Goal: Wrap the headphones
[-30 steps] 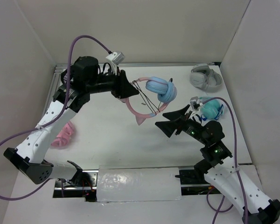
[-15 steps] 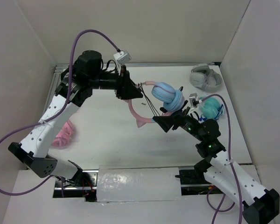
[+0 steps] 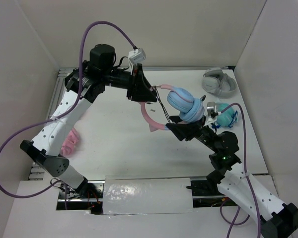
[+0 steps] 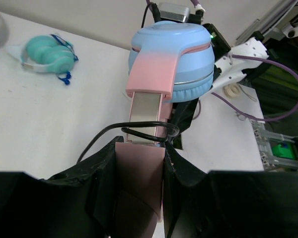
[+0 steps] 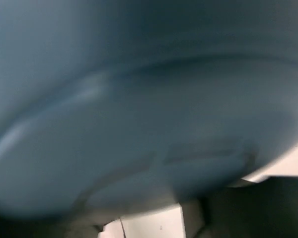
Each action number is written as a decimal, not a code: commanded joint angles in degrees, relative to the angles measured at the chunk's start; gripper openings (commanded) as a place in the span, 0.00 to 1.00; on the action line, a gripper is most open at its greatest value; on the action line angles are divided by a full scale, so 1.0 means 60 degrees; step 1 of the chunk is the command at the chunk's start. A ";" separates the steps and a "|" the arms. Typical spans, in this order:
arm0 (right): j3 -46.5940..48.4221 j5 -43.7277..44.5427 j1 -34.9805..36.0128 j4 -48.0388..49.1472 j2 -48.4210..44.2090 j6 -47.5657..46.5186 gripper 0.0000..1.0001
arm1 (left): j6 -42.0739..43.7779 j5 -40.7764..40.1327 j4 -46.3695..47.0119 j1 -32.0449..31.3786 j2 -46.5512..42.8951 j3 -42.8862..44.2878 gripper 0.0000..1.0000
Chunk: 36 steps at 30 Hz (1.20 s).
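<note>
The headphones are held off the table: light blue ear cups (image 3: 185, 103), a pink headband (image 3: 148, 118) and a thin dark cable (image 3: 162, 106). My left gripper (image 3: 148, 94) is shut on the pink headband (image 4: 139, 188), with the ear cups (image 4: 171, 54) beyond the jaws and the cable (image 4: 139, 130) looped across the slider. My right gripper (image 3: 175, 130) is just under the ear cups, touching or nearly so. In the right wrist view a blurred blue ear cup (image 5: 139, 99) fills the frame; the dark fingers (image 5: 268, 208) stand apart at the bottom, holding nothing.
All-pink headphones (image 3: 69, 141) lie at the table's left. Grey-white headphones (image 3: 219, 83) lie at the back right. Teal headphones (image 3: 223, 115) lie right of my right arm, also in the left wrist view (image 4: 44, 52). White walls enclose the table.
My left gripper has carried the headphones to the right and higher. My right gripper has moved up until it sits under the ear cups.
</note>
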 commanded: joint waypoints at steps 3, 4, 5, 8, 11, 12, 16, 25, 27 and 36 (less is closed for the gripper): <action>0.0369 -0.0506 0.0431 0.0638 0.0473 -0.0616 0.38 | -0.0026 0.0493 0.0001 -0.0271 0.0402 0.0772 0.00; 0.0370 -0.0491 0.0475 0.0667 0.0518 -0.0631 0.34 | 0.0003 0.0463 -0.0057 -0.0300 0.0432 0.0801 0.00; 0.0370 -0.0331 0.0490 0.0740 0.0620 -0.0573 0.27 | 0.0003 0.0347 -0.0072 -0.0330 0.0432 0.0802 0.02; 0.0370 0.0151 0.0504 0.0740 0.0738 -0.0412 0.00 | -0.0069 0.0084 -0.0131 -0.0374 0.0388 0.0641 0.11; 0.0399 0.0241 0.0504 0.0813 0.0840 -0.0208 0.00 | -0.0055 -0.0210 -0.0160 -0.0374 0.0330 0.0553 0.18; 0.0399 0.0256 0.0504 0.0872 0.0841 -0.0119 0.00 | -0.0084 -0.0283 -0.0160 -0.0388 0.0344 0.0538 0.20; 0.0268 0.0840 0.0490 0.1019 0.0987 0.0613 0.00 | -0.0187 -0.0562 -0.0248 -0.0374 0.0403 0.0538 0.38; -0.0319 0.2481 0.0461 0.1590 0.1002 0.1991 0.00 | -0.0377 -0.0768 -0.0160 -0.0228 0.0519 0.0318 0.74; -0.0334 0.2760 0.0417 0.1546 0.1046 0.2166 0.00 | -0.0465 -0.0563 -0.0146 -0.0111 0.0578 0.0333 0.99; -0.0509 0.3171 -0.0622 0.2322 0.1631 0.3613 0.00 | -0.0421 -0.0956 -0.0497 0.0007 0.0564 0.0508 0.99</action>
